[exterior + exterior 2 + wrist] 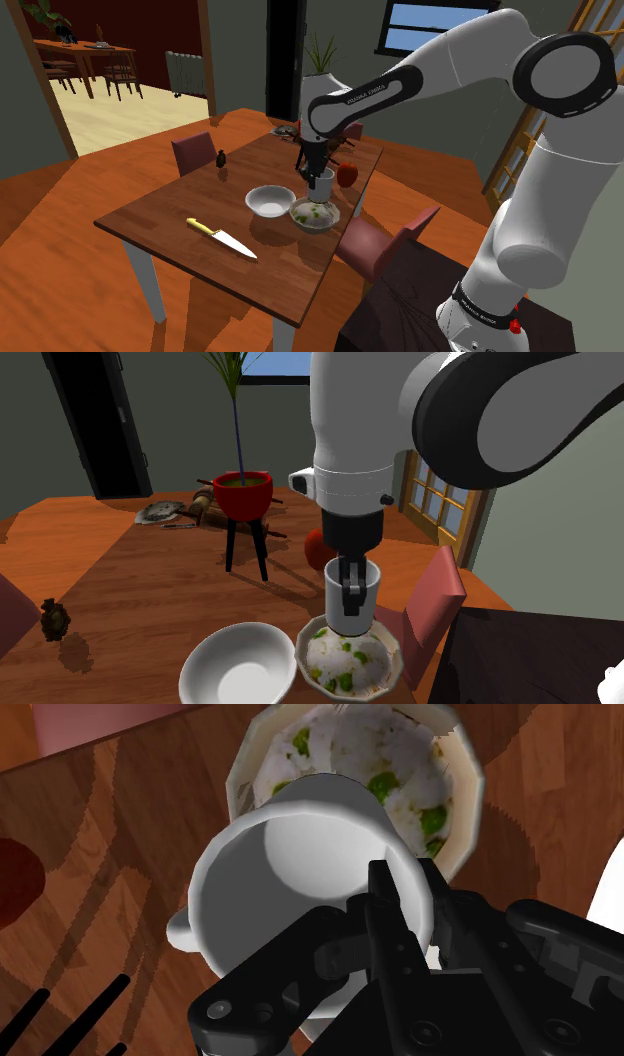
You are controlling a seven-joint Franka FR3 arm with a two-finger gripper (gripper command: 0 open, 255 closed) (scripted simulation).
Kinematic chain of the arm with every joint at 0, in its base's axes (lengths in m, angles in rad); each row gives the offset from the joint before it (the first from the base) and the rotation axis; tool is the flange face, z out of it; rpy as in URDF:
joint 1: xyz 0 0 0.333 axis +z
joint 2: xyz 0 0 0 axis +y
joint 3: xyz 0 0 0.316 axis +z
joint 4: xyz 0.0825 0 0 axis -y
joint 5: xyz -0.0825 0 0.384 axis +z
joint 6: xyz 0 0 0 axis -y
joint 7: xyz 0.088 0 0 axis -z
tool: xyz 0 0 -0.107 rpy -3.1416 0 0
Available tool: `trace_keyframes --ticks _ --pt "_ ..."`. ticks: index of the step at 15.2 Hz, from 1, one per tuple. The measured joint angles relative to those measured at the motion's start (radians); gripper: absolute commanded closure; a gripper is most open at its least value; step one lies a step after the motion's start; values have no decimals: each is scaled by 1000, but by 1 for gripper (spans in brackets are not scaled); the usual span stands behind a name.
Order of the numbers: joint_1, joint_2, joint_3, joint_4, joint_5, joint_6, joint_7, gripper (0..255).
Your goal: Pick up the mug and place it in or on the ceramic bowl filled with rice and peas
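Observation:
My black gripper (350, 590) is shut on the rim of a white mug (352, 584), with one finger inside and one outside the wall. The mug (300, 854) hangs upright just above the far edge of the ceramic bowl of rice and peas (350, 657), and its handle (178, 930) points sideways. Through the wrist view, the rice bowl (400, 754) lies right beneath and beyond the mug. In the shoulder view the mug (322, 184) is over the rice bowl (315, 215) near the table's right edge.
An empty white bowl (238, 667) sits beside the rice bowl. A yellow-handled knife (222, 238) lies toward the table's front. A red apple (347, 174), a red plant pot on a stand (243, 495) and a small dark bottle (220, 158) stand farther back. Chairs (385, 245) flank the table.

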Motion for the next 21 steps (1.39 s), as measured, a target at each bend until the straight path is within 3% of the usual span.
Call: trace_keyframes --ticks 6,11,12,18,21 --pt "0 35 0 -35 -5 70 7 255" --pt "0 38 -1 -36 -5 75 7 255" --pt "0 38 -1 -36 -5 75 7 0" --pt "0 38 -1 -36 -5 75 6 0" --pt "2 7 1 -5 -1 14 4 0"
